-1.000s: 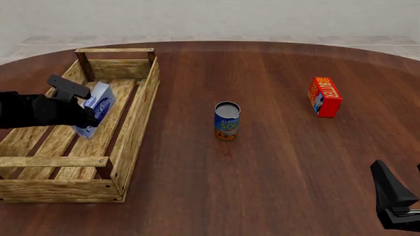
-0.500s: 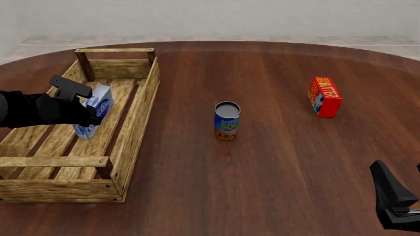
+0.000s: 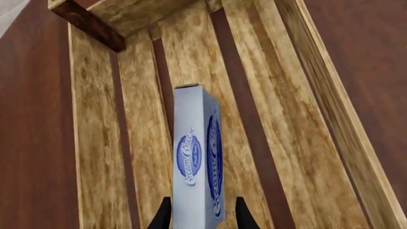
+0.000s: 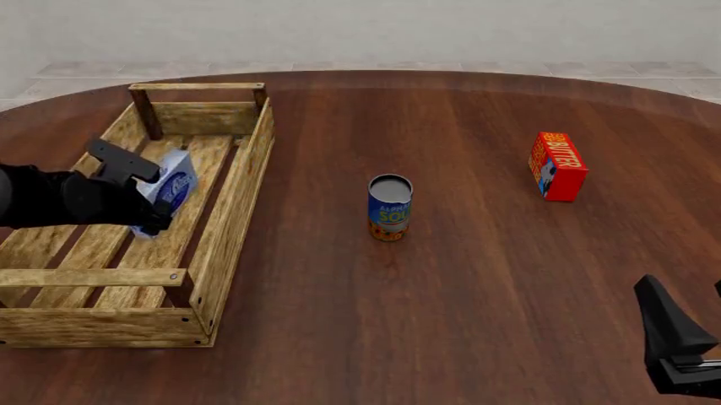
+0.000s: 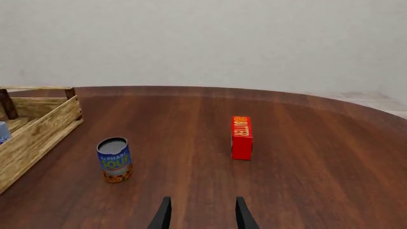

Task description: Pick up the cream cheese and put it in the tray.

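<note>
The cream cheese (image 4: 171, 187), a pale blue-white box with a dark blue oval logo, lies lengthwise on its long edge inside the tray (image 4: 231, 211), a light wooden slat crate at the table's left. My left gripper (image 4: 147, 196) reaches into the tray around the box. In the left wrist view the cream cheese (image 3: 197, 167) rises between the fingers of the left gripper (image 3: 200, 212), with a small gap showing at one finger, so that gripper is open. My right gripper (image 4: 693, 329) hangs open and empty over the table's near right; the right wrist view shows the right gripper (image 5: 200, 212) holding nothing.
A blue-orange soup can (image 4: 390, 207) stands upright mid-table, to the right of the tray. A red-orange butter box (image 4: 556, 165) stands on edge at the far right. The tray's posts and side walls rise around the left gripper.
The left gripper and the cream cheese have sunk lower into the tray and shifted slightly toward the near side. The right arm has not moved.
</note>
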`<state>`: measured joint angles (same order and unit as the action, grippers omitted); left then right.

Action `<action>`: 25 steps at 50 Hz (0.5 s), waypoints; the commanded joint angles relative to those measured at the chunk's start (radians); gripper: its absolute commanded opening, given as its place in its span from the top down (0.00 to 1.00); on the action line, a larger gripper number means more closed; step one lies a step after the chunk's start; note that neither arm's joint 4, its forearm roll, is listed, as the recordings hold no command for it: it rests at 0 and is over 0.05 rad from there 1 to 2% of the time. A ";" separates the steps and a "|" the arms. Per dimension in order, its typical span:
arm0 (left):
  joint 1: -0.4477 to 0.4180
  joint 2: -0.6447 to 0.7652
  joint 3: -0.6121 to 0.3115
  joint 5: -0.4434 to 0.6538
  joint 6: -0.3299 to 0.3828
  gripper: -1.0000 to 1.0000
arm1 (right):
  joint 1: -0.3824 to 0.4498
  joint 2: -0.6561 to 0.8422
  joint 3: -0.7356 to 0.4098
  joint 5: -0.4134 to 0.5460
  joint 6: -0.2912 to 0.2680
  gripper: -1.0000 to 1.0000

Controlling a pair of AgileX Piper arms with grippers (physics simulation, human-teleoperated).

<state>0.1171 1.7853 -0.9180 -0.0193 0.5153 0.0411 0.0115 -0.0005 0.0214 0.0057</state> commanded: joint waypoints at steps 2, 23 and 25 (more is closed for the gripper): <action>0.005 -0.024 -0.001 0.015 0.007 0.00 | 0.001 0.001 0.000 0.001 -0.002 0.00; 0.024 -0.108 -0.017 0.051 0.052 0.00 | 0.002 0.001 0.000 -0.004 -0.003 0.00; 0.016 -0.131 -0.010 0.054 0.048 0.00 | 0.003 0.000 0.000 -0.004 -0.003 0.00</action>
<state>0.1355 1.7008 -0.9262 0.0178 0.5600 0.0429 0.0138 -0.0005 0.0180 0.0026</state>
